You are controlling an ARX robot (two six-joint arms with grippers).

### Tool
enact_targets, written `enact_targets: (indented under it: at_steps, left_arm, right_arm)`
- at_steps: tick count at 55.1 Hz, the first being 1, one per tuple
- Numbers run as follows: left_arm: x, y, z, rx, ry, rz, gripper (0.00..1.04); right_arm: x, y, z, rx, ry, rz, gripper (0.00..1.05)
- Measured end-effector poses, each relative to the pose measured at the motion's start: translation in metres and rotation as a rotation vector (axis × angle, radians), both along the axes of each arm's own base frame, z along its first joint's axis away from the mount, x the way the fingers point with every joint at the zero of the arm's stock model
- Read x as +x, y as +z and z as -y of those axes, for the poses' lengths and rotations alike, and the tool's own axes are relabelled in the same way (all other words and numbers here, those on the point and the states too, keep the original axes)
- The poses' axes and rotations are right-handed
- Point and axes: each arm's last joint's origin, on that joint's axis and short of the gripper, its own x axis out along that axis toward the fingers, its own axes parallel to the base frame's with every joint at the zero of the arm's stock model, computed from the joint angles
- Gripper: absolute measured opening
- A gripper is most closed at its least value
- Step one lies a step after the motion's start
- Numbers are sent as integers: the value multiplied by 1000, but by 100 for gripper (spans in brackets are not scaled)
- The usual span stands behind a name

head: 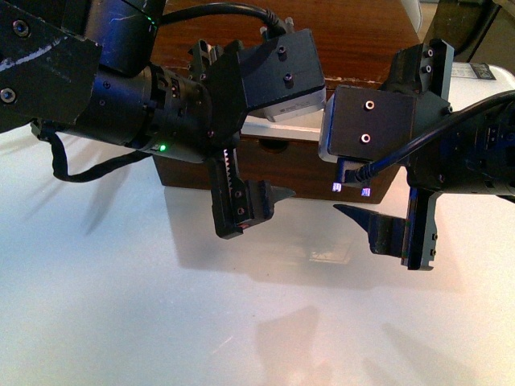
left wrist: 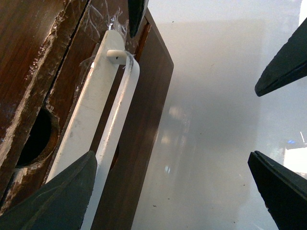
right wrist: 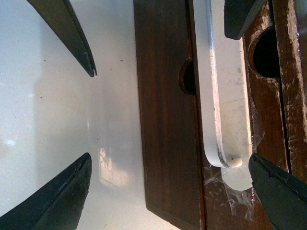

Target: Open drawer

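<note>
White tabletop (head: 121,305) bears the drawer (left wrist: 72,67), apparently shut; left gripper (left wrist: 171,155) and right gripper (right wrist: 170,157) hover spread-jawed beside its bar handle (left wrist: 117,129), ungrasped

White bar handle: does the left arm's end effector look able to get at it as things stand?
Probably yes: the left end effector is open facing the white bar handle, with nothing between them.

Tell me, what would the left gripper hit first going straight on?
Probably the right gripper: the left gripper points sideways along the drawer, tip to tip with it. One finger looks close to the handle, so it might graze that first.
</note>
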Motion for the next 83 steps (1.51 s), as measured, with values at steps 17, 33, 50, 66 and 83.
enact_targets:
  at_steps: [17,33,50,66,83]
  left_arm:
    - [13,-6,3,35,-5,-1,96]
    - [23,-10,1,67,-15,4,96]
    - [33,-15,-4,92,-8,-8,96]
    - [42,-19,-10,143,17,-42,96]
    - [51,-21,-14,175,18,-52,96]
  right_arm:
    - [2,1,-2,16,19,1,96]
    - [6,1,-2,24,25,-1,96]
    - [10,-1,-3,27,29,-7,96]
    - [18,-7,-5,15,33,-23,96]
    - [26,-14,-9,-5,41,-27,96]
